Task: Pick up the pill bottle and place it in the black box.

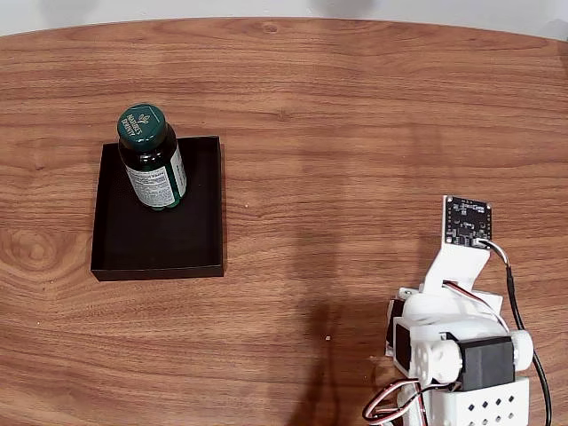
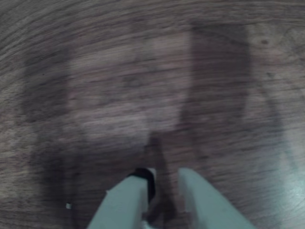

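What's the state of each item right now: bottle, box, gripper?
pill bottle: upright, cap on, standing inside the box near its far-left corner.
black box: flat on the table, holding the bottle.
gripper: nearly shut, holding nothing, low over bare wood.

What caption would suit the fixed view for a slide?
Pill bottle standing upright in the black box on a wooden table, arm folded away nearby.
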Robot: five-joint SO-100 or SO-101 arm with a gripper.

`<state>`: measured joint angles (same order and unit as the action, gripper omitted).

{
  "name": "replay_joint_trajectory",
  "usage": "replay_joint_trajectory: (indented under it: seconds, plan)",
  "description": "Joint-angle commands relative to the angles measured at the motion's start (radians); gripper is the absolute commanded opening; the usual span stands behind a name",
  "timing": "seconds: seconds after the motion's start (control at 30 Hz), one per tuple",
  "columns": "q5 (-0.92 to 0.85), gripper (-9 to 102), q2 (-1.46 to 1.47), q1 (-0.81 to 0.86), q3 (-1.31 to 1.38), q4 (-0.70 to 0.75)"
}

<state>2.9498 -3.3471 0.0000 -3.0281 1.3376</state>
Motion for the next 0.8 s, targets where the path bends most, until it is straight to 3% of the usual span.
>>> replay_joint_trajectory:
  seconds: [0.0,0.17,0.77]
  plan:
    - [0.017,3,0.008,0.018,-0.002,0.161]
    - [0.057,3,0.009,0.089,-0.002,0.161]
    - [0.023,3,0.009,0.094,-0.002,0.161]
